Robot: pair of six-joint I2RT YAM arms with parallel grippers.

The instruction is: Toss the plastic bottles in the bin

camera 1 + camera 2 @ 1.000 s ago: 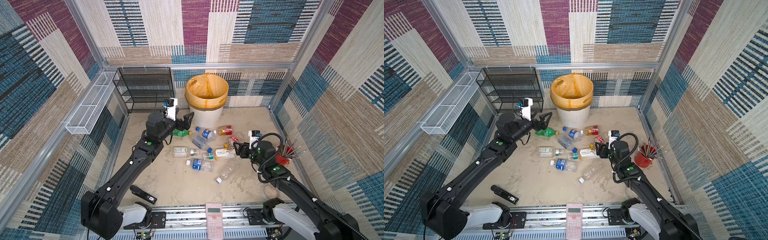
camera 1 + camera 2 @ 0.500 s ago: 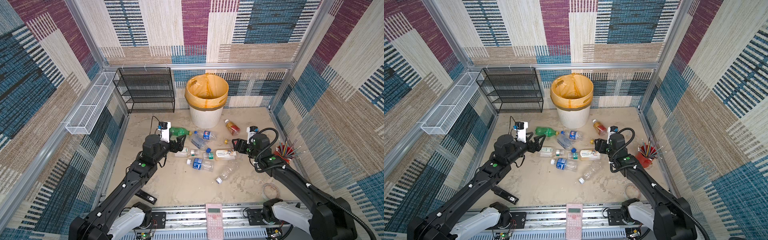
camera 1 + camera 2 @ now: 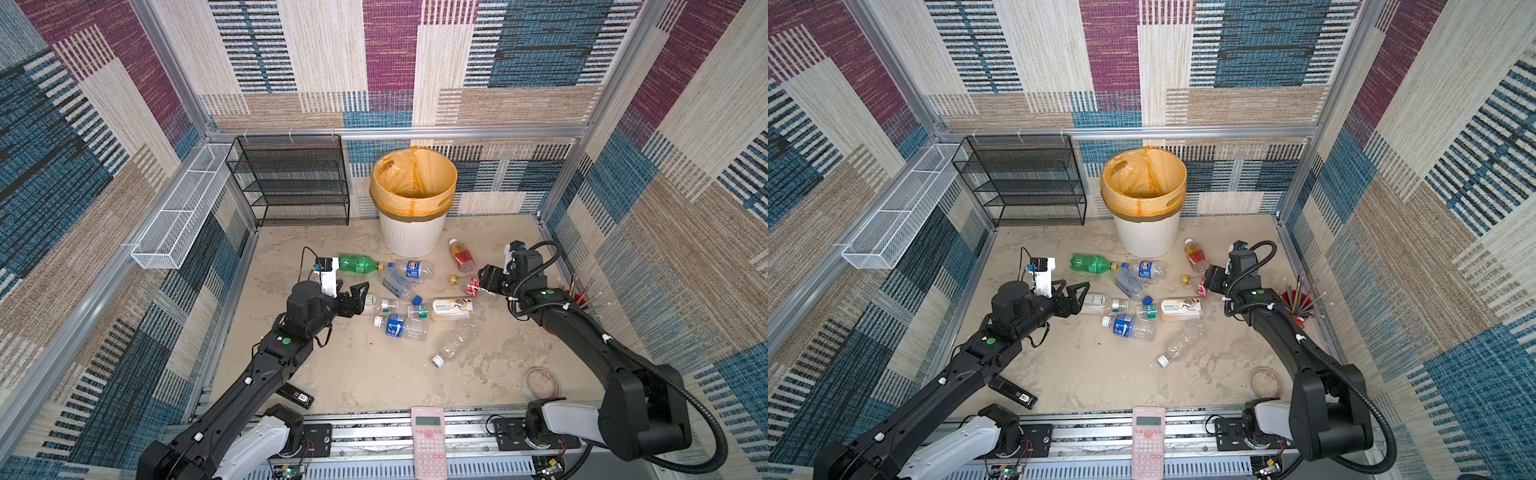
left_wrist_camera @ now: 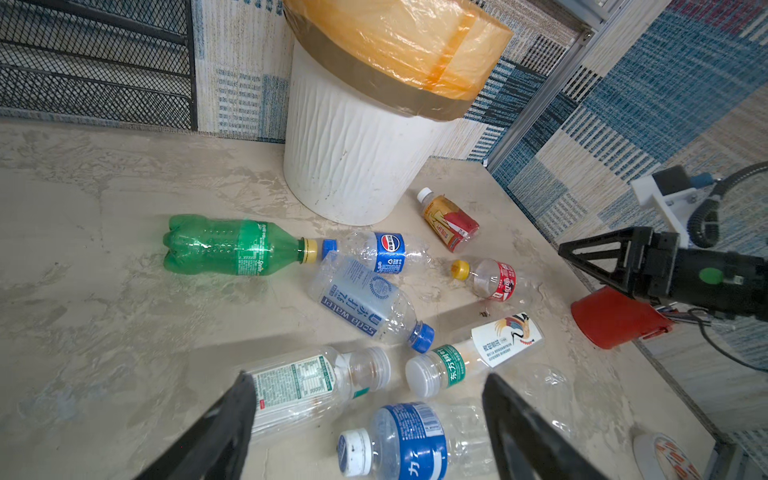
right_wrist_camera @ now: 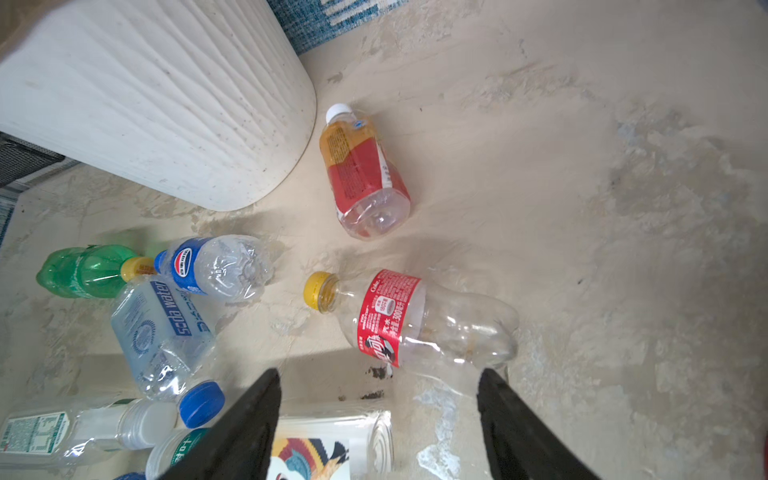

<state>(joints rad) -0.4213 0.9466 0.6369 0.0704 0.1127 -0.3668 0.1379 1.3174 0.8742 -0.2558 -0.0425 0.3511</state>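
While empty, left end effector [image 3: 360, 297] beside clear bottle [image 3: 382, 304].

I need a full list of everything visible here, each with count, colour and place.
bin: one, white with orange bag, back wall
plastic bottles: nine countable, clear, green or cream, lying in front of the bin
mesh shelf rack: one, black, back left
wire basket: one, white, left wall
cup of pencils: one, red, right side
calculator: one, pink, front edge
tape roll: one, tan, front right
flat device: one, black, front left
left gripper: black, open, by white-labelled bottle
right gripper: black, open, by red-labelled bottle
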